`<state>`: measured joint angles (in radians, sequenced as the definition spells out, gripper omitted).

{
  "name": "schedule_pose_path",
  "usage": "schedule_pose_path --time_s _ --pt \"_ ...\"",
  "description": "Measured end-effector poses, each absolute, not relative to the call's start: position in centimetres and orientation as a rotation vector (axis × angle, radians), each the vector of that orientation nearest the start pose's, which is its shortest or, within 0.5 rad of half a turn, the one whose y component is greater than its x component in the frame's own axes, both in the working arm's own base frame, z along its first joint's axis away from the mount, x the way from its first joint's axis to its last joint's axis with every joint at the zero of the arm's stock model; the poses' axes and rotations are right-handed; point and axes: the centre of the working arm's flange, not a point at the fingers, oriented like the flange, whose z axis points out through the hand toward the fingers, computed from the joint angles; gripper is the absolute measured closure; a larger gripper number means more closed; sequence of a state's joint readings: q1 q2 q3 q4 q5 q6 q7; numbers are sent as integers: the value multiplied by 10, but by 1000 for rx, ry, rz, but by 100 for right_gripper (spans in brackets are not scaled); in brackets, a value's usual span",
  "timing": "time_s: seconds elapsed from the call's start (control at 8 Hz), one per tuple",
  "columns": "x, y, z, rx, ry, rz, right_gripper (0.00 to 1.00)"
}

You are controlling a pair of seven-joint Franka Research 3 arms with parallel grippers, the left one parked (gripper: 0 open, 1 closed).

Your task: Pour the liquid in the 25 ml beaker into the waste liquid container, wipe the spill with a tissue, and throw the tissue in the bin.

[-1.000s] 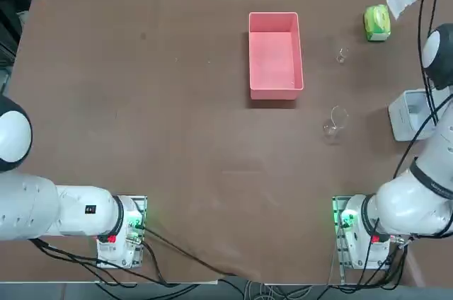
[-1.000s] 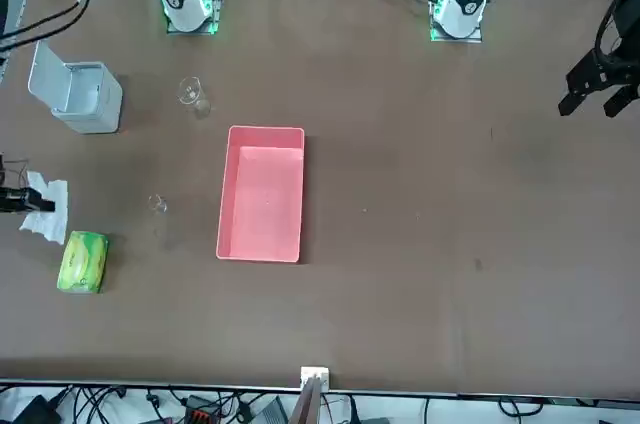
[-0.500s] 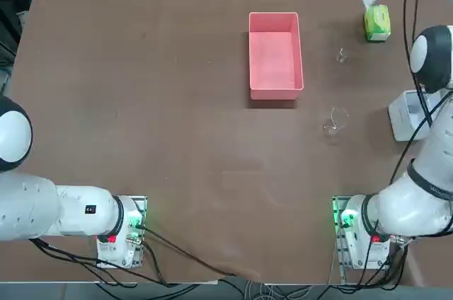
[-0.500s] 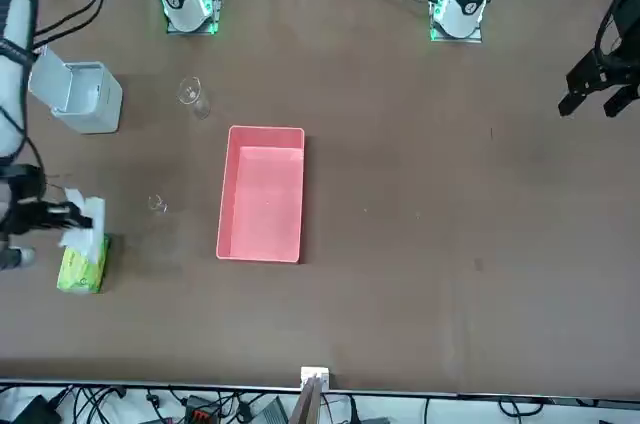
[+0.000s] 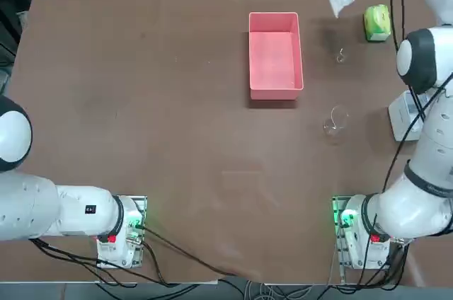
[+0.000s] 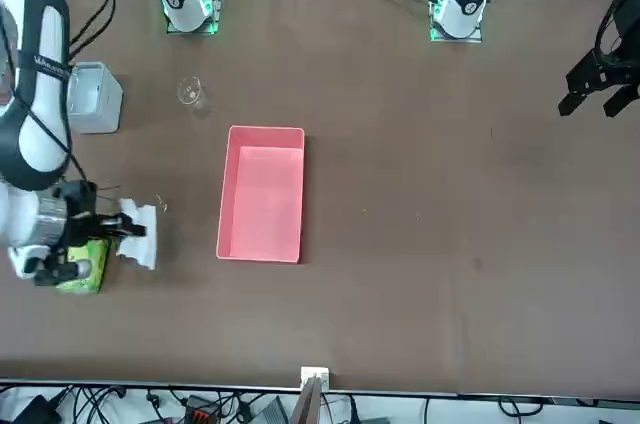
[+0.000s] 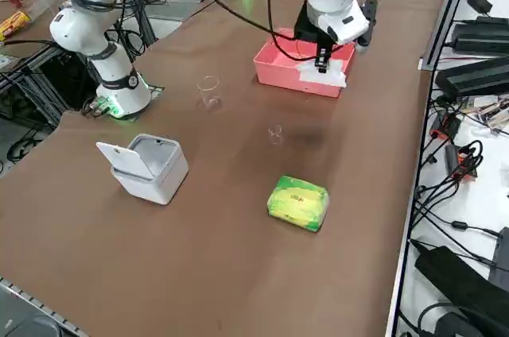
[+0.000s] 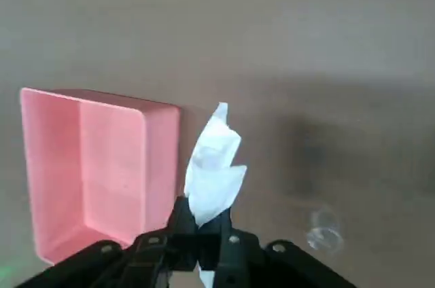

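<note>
We see the right gripper [image 8: 204,240] raised above the table's far right part, pinching the tissue [image 8: 214,166], a small white crumpled sheet hanging from its fingers. It hangs between the pink waste liquid container [image 5: 274,52] and the green tissue pack [image 5: 377,22], above the tiny 25 ml beaker [image 5: 341,55].

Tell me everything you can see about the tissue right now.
The tissue is a small white sheet of thin paper, crumpled and folded, hanging loose. One end is pinched in the shut fingers of the right tool, which holds it in the air above the brown table; nothing else touches it. From above it hangs between the pink waste liquid container and the green tissue pack, near the 25 ml beaker. It looks dry and unstained, as far as the views show.
</note>
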<state>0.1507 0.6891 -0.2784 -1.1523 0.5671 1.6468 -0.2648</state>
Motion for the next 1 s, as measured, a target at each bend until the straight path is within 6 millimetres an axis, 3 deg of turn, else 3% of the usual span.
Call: schedule_pose_path --time_s 0.62,1.0 --pt "706 28 288 -2470 -201 197 98" --pt "687 23 249 -2368 -241 191 98"
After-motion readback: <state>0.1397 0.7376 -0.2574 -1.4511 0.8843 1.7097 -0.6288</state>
